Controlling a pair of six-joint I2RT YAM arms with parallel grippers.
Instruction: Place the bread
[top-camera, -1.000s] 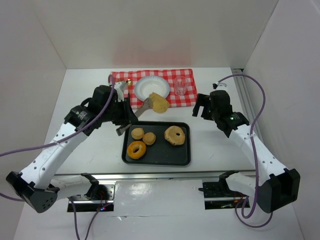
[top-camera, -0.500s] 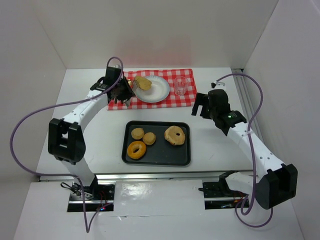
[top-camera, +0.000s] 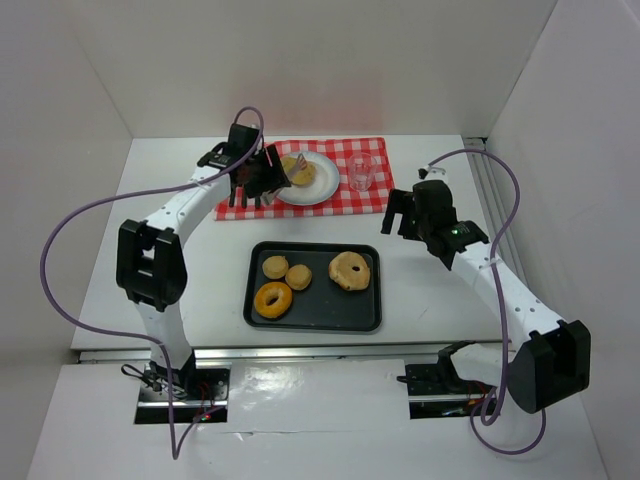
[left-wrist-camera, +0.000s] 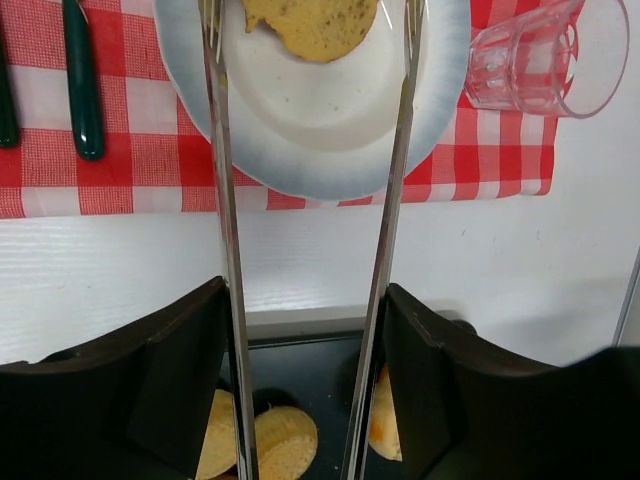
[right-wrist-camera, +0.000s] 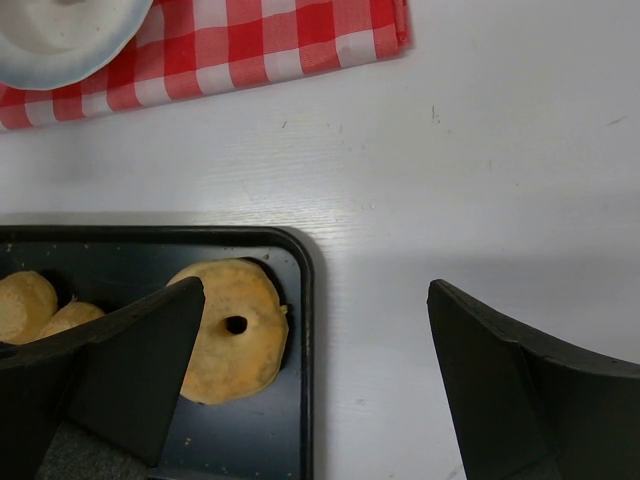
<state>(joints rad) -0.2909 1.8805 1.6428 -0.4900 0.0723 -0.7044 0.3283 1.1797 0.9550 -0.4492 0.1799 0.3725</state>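
Bread (top-camera: 297, 170) is lying on the plate (top-camera: 322, 187) on the cloth (top-camera: 372, 198) at the bench's (top-camera: 420, 290) far side, glass (top-camera: 361, 172) sitting right, tray (top-camera: 366, 316) sitting nearer.

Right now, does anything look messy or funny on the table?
Nothing is spilled or broken. The only odd bit: the bread sits off to one side of the plate, not in the middle. The glass stands upright.
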